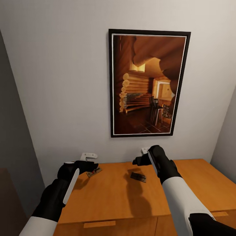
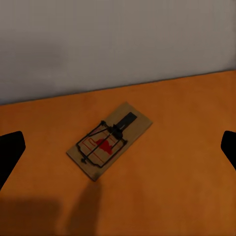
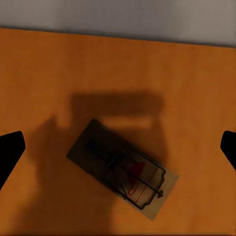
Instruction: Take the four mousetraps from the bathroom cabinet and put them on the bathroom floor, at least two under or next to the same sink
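The head view looks down at the top of the orange-brown cabinet [image 1: 114,193], which sits in the lower half of the frame against a pale wall. A tall framed picture [image 1: 149,83] of a log room hangs on the wall in the upper middle of the frame.

Two mousetraps lie flat on the cabinet's top surface. One mousetrap [image 1: 94,171] is at the lower left, close to the wall, just in front of the left end effector [image 1: 92,167]. In the left wrist view this same trap [image 2: 109,140] lies on the wood between the two dark fingertips [image 2: 10,152], which stand far apart at the edges of the frame and do not touch it. So the left end effector is wide and holds nothing.

The other mousetrap [image 1: 138,177] is near the middle of the lower frame, below the right end effector [image 1: 137,161], in its shadow. In the right wrist view that trap [image 3: 123,169] lies in the lower middle, with the fingertips [image 3: 11,152] spread wide on either side. The right end effector is wide too, and holds nothing.

Drawer fronts with slim handles [image 1: 99,224] show along the bottom edge of the head view; the drawers look closed.
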Controlling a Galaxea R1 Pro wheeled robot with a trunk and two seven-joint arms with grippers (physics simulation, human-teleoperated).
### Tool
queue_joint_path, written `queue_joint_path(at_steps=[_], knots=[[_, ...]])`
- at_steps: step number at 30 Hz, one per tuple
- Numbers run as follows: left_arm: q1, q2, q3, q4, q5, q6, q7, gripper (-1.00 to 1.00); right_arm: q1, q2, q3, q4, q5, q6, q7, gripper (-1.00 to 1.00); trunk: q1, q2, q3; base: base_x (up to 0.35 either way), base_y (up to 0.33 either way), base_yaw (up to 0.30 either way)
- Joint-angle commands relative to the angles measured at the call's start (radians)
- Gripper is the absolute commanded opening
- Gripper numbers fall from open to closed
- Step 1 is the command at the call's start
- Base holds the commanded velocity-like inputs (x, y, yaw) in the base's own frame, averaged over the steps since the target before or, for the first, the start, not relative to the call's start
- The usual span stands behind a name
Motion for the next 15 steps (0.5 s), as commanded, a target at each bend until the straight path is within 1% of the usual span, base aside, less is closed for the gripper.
queue_joint_path(at_steps=[1, 6, 11, 15], knots=[[-0.001, 0.0, 0.001, -0.001, 0.004, 0.005, 0.001, 1.0, -0.001, 0.001, -0.005, 0.006, 0.011, 0.003, 0.009, 1.0, 0.0, -0.001, -0.002, 0.003, 0.0, 0.0], [-0.001, 0.0, 0.001, -0.001, 0.005, 0.005, 0.001, 1.0, -0.001, -0.006, -0.006, 0.033, 0.013, 0.003, 0.011, 1.0, 0.0, -0.001, -0.002, 0.001, 0.0, 0.0], [-0.001, 0.0, 0.002, -0.001, 0.006, 0.005, 0.001, 1.0, -0.001, -0.017, -0.008, 0.043, 0.01, 0.003, 0.013, 1.0, 0.0, -0.001, -0.002, 0.0, 0.0, 0.0], [-0.001, 0.0, 0.002, -0.001, 0.006, 0.005, 0.001, 1.0, -0.001, -0.02, -0.008, 0.048, 0.008, 0.003, 0.014, 1.0, 0.0, -0.001, -0.002, 0.0, 0.0, 0.0]])
